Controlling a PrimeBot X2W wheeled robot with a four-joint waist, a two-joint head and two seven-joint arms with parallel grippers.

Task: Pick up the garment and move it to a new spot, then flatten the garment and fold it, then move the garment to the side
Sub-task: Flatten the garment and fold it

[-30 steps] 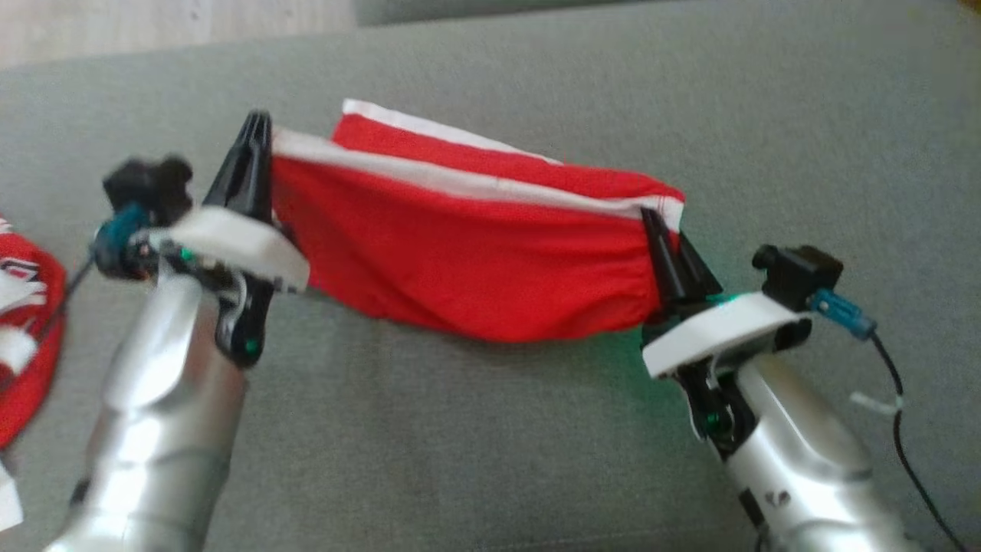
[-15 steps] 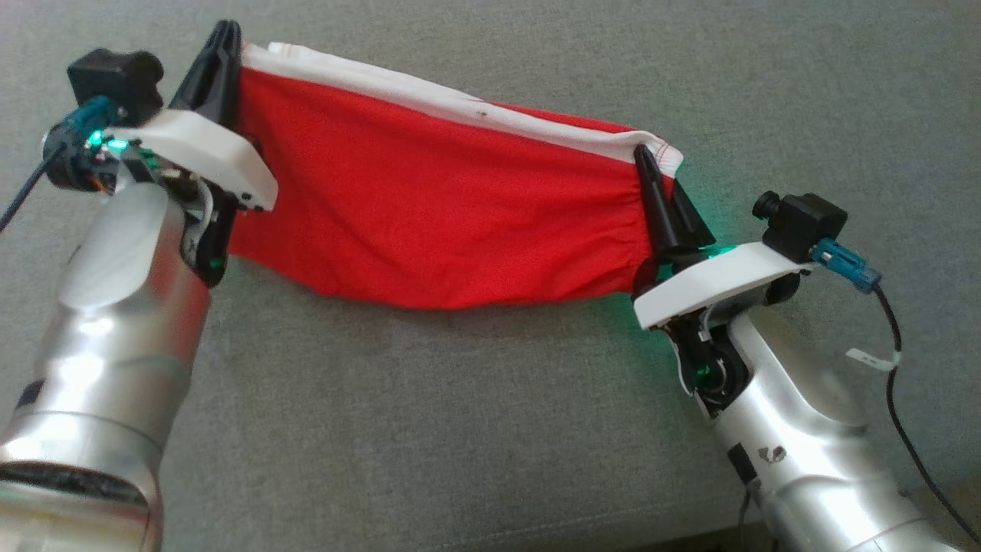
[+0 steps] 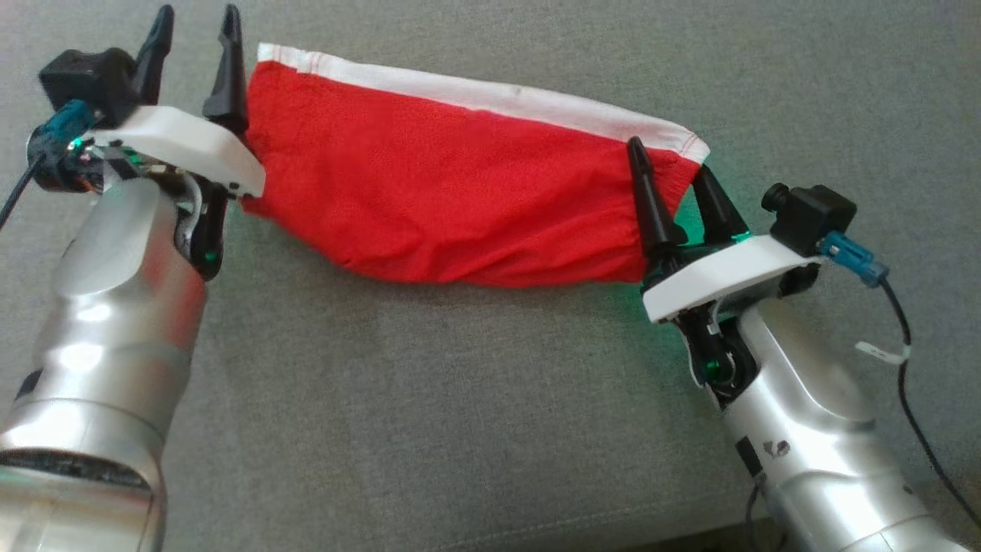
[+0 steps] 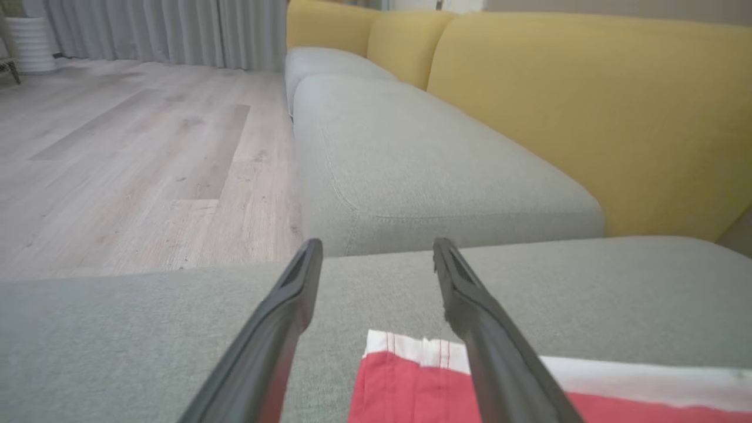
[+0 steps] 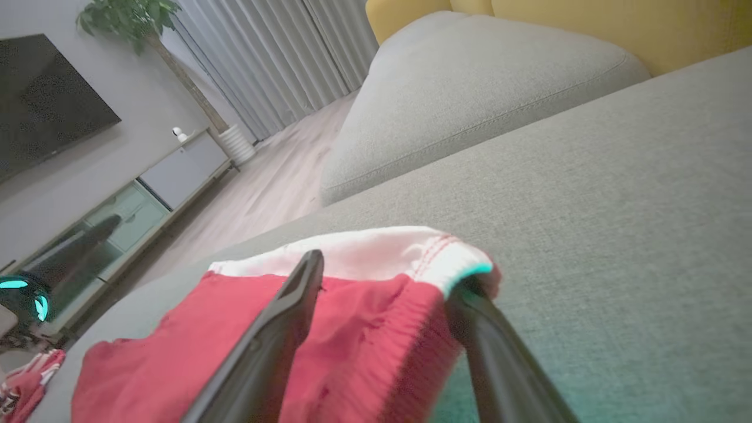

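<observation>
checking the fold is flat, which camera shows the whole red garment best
The head view: the garment shows end to end on the grey cushion, white band to red hem. The left wrist view catches one banded corner; the right wrist view catches the other end, bunched between the right end effector's open fingers.

Red garment [image 3: 460, 199], white band along its far edge, lies spread as a long, slightly rumpled strip on the grey sofa cushion [image 3: 460, 399].
</observation>
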